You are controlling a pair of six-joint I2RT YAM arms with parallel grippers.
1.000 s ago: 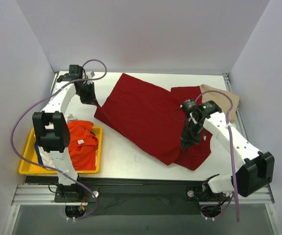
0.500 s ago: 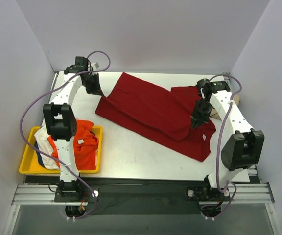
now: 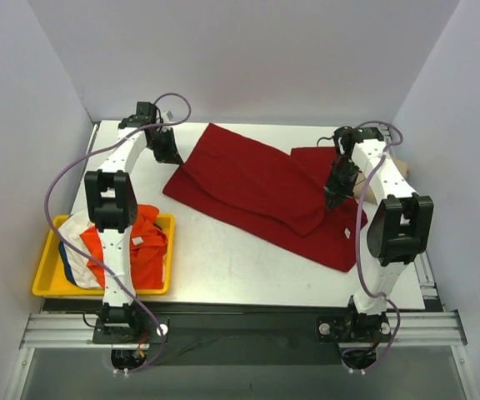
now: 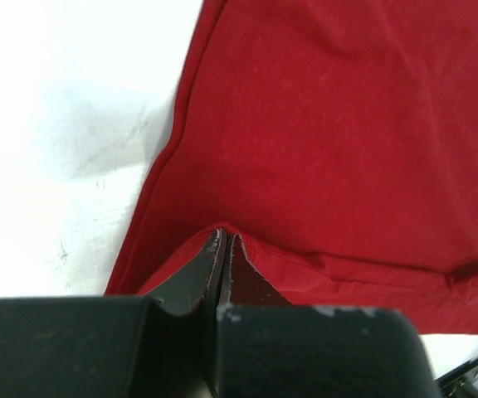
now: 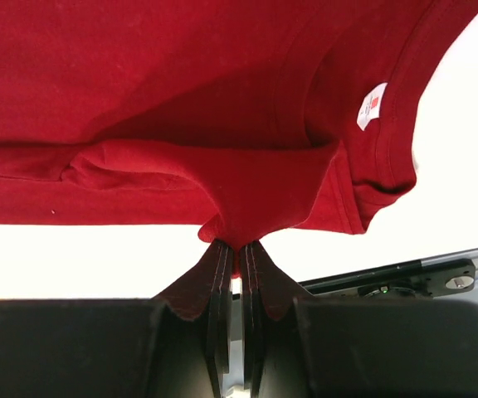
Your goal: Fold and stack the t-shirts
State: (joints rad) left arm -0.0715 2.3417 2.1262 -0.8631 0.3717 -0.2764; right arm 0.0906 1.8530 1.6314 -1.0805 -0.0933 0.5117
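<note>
A fold is judged in hand: the large dark red cloth t-shirt [image 3: 248, 179], spread on the white surface [image 3: 223, 262], is clamped at opposite edges by the left tool [image 4: 224, 242] and the right tool [image 5: 233, 246]. Next, the held edges should be laid flat.

In the top view the left gripper's fingertips show at the left edge of the dark red t-shirt [image 3: 248, 187]. The right gripper [image 3: 334, 198] hides its pinch. Just behind that gripper, the right arm [image 3: 386, 187] conceals nearly all of a tan shirt [image 3: 397, 167]; only a sliver shows.

Both wrist views cut the red shirt off at their edges, so its outline beyond the fingers is lost. The print on the white label [image 5: 373, 106], to the right of the right gripper, is too small to read.

Well in front of the left gripper, the left arm [image 3: 111, 200] masks part of the orange shirt [image 3: 144, 250] in the yellow tray [image 3: 44, 287].
</note>
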